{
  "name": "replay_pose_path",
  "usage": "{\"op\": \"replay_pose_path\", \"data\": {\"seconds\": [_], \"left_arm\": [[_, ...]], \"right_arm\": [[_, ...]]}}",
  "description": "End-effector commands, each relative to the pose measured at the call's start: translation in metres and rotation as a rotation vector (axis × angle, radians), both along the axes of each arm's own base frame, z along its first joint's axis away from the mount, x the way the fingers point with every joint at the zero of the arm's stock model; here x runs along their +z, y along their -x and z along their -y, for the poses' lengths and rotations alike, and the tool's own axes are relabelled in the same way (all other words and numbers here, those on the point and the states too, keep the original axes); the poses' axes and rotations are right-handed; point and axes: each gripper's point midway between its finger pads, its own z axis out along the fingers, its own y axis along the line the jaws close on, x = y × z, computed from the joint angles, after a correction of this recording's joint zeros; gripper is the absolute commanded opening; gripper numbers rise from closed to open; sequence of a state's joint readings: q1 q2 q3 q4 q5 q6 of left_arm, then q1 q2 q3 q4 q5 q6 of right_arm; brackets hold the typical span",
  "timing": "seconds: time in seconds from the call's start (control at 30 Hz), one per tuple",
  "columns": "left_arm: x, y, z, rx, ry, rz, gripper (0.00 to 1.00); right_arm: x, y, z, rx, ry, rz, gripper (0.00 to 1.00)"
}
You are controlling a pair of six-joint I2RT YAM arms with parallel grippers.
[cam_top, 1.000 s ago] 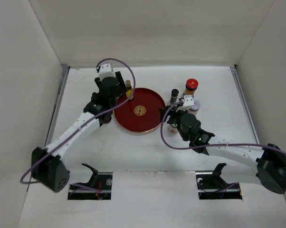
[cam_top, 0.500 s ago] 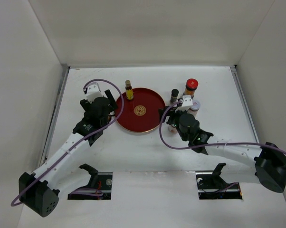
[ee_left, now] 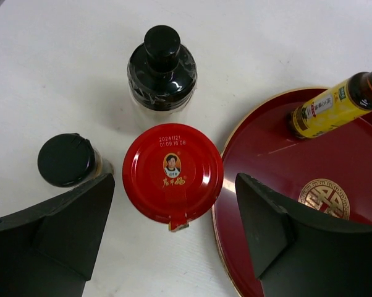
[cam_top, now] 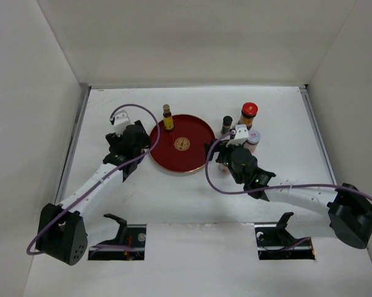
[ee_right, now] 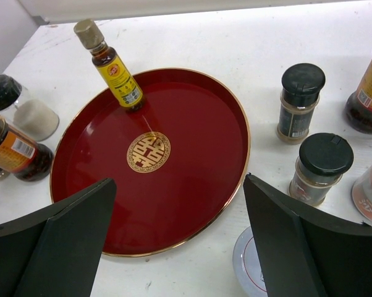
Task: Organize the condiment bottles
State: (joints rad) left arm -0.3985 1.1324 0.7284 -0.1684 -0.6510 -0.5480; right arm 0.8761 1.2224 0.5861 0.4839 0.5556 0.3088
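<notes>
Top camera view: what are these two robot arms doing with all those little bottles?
They seem to be tidying up, using the round red tray. Only the slim yellow-labelled bottle stands on it so far. The left pincer hangs open over a red-capped jar beside the tray, nothing gripped. The right pincer is open and empty at the tray's edge.

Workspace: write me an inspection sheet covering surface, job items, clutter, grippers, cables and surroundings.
Surface: white table, round red tray at centre.
Job's things: slim yellow-labelled bottle upright on the tray's far edge; left of tray, red-capped jar, round black-capped bottle, small black-capped jar; right of tray, second red-capped jar, far black-capped shaker, near black-capped shaker, white-lidded jar.
Clutter: nothing seen.
Grippers: left gripper open, fingers either side of the red-capped jar, no contact visible; right gripper open, holding nothing.
Cables: purple cable looping off each arm.
Surroundings: white walls on three sides.
</notes>
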Motion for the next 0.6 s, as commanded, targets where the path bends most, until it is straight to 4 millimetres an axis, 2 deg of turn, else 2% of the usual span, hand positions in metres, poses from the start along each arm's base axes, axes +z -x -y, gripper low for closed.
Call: {"op": "replay_pose_path", "data": {"seconds": [0.0,0.27,0.37,0.43,0.57], "left_arm": [[0.006,-0.016,0.000,0.013,0.059,0.054,0.78],[0.000,-0.026,0.000,0.008,0.102,0.058,0.66],[0.002,-0.026,0.004,-0.003,0.104,0.068,0.51],[0.008,-0.024,0.005,-0.006,0.107,0.081,0.43],[0.032,-0.016,0.006,-0.015,0.116,0.141,0.37]], "right_arm": [[0.020,-0.006,-0.008,0.009,-0.048,0.044,0.91],[0.017,-0.007,-0.010,0.012,-0.040,0.040,0.91],[0.017,-0.007,-0.009,0.012,-0.040,0.040,0.91],[0.017,-0.007,-0.009,0.012,-0.040,0.040,0.91],[0.017,-0.007,-0.009,0.012,-0.040,0.040,0.91]]}}
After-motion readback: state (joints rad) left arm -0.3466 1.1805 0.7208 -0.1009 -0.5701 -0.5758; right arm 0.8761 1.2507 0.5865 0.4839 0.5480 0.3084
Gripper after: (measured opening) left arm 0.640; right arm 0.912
